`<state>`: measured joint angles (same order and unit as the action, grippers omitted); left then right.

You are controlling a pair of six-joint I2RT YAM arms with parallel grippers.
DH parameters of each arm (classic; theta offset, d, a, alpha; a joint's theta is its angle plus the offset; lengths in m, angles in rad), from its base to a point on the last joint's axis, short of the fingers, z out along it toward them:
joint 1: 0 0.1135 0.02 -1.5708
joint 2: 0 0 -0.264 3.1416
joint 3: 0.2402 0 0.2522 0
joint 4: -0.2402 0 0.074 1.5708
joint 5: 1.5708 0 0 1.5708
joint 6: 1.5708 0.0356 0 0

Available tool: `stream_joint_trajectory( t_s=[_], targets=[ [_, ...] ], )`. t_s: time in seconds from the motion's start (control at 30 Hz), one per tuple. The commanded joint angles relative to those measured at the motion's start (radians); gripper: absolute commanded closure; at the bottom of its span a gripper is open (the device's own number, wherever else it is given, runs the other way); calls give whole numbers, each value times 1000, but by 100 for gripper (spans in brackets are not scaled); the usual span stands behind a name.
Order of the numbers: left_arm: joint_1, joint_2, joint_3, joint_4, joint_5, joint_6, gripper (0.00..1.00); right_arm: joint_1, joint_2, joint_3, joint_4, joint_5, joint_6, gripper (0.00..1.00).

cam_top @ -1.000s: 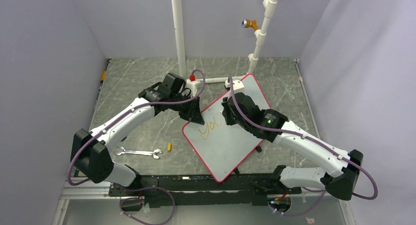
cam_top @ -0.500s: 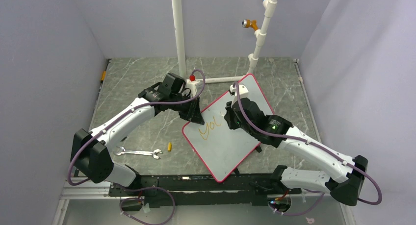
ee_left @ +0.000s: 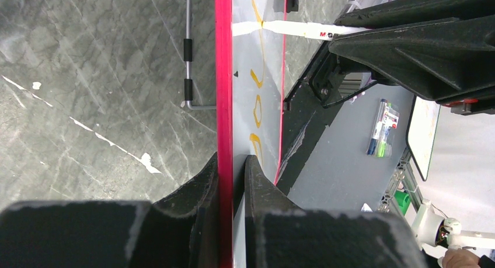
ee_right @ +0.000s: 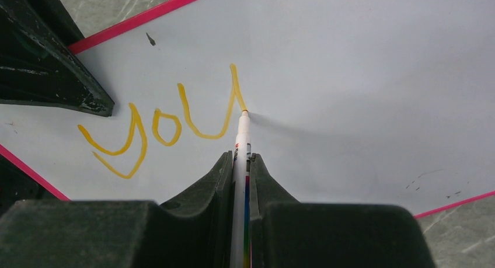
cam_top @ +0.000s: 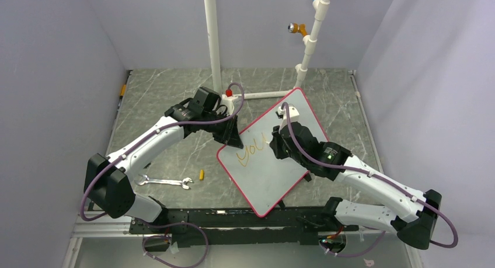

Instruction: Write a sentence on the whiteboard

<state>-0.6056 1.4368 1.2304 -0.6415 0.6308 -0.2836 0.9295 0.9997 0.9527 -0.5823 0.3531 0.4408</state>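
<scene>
Grip of right gripper squeezed tight on a slim white marker pen with a multicoloured strip down its barrel, black pads flat against both of its sides. Long axis straight up the middle of the right wrist view, orange-yellow nib pointing to the top of the frame. Nib touching the large pale grey-white whiteboard with thin red rim, at the foot of the last stroke of the orange-yellow handwritten lettering "You". Opposite, left gripper narrowed to a slit, pinching the board's red rim at the upper-left edge in the top view. Long axis of the board from lower left to upper right there, lettering near its left corner, climbing the same way.
</scene>
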Motion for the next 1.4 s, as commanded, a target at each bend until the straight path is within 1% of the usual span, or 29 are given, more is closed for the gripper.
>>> stream_joint_trajectory(
  t_s=[0.0, 0.4, 0.57, 0.67, 0.93, 1.2, 1.37],
  targets=[
    [-3, -41, 15, 70, -96, 87, 100, -3, -3, -20, -46, -9, 18, 100],
    [-2, -35, 26, 51, -125, 100, 100, -3, -63, 115, -120, 81, -37, 100],
    [-3, -63, 7, 71, -140, 111, 100, -6, -78, 96, -79, 100, -58, 100],
    [-2, -90, -11, 85, -160, 119, 100, -25, -70, 93, -61, 79, -66, 100],
    [-3, -95, -9, 85, -137, 136, 100, -127, -47, 120, -31, -12, -107, 100],
    [-2, -75, 10, 58, -134, 145, 100, -151, -89, 99, -27, 44, -138, 100],
    [-2, -61, 17, 43, -140, 159, 100, -166, -130, 71, -12, 40, -163, 100]
  ],
)
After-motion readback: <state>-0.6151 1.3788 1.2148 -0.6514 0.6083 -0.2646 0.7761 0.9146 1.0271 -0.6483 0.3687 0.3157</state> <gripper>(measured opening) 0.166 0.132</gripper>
